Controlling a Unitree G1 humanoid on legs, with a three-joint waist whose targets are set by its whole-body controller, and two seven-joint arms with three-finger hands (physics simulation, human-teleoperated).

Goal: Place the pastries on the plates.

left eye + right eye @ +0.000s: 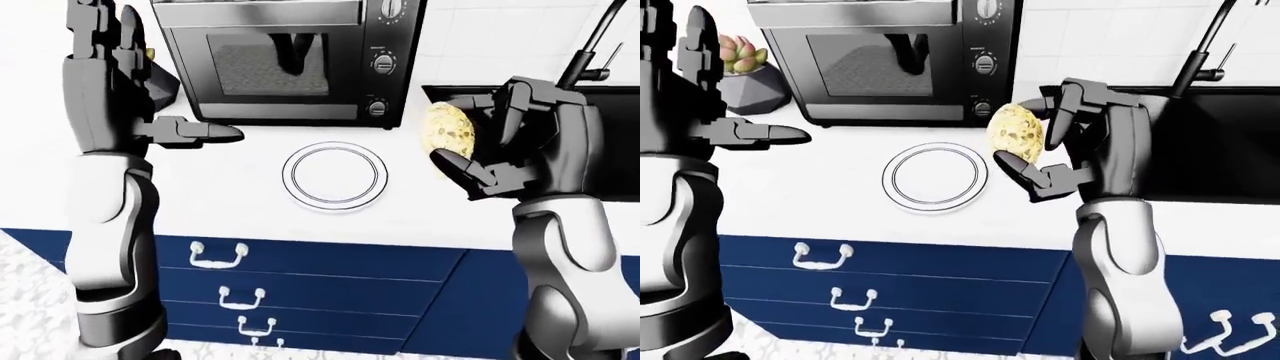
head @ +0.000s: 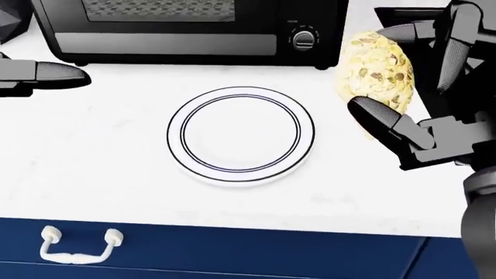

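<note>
Your right hand (image 2: 403,87) is clenched round one pastry (image 2: 374,74), a seeded oval standing on end, with its long axis running roughly up and down the head view, a lower finger (image 2: 384,125) pressed under its bottom end and upper fingers hooked over its top. The move you have coming turns on one thing: the plate (image 2: 240,135) lies to the left of that hand and a little lower in the head view, apart from it, flat on the white counter (image 2: 100,145) and bare. So the pastry has to travel leftward and downward over the rim, and I judge you will want to tip its long axis flat before letting go, or it may roll off. Your right hand is clearly the nearer one to the plate; your left hand (image 1: 195,132) is on the plate's other side, further off, raised with its fingers released and one finger pointing toward the right of the view, holding nothing. Counted: one pastry in view, one plate in view, though the task speaks of several of each. Beyond the hand stands one black oven (image 1: 285,60), at the far left one potted succulent (image 1: 740,71), and at the far right a dark sink (image 1: 1215,146) with one tap (image 1: 1205,52).
</note>
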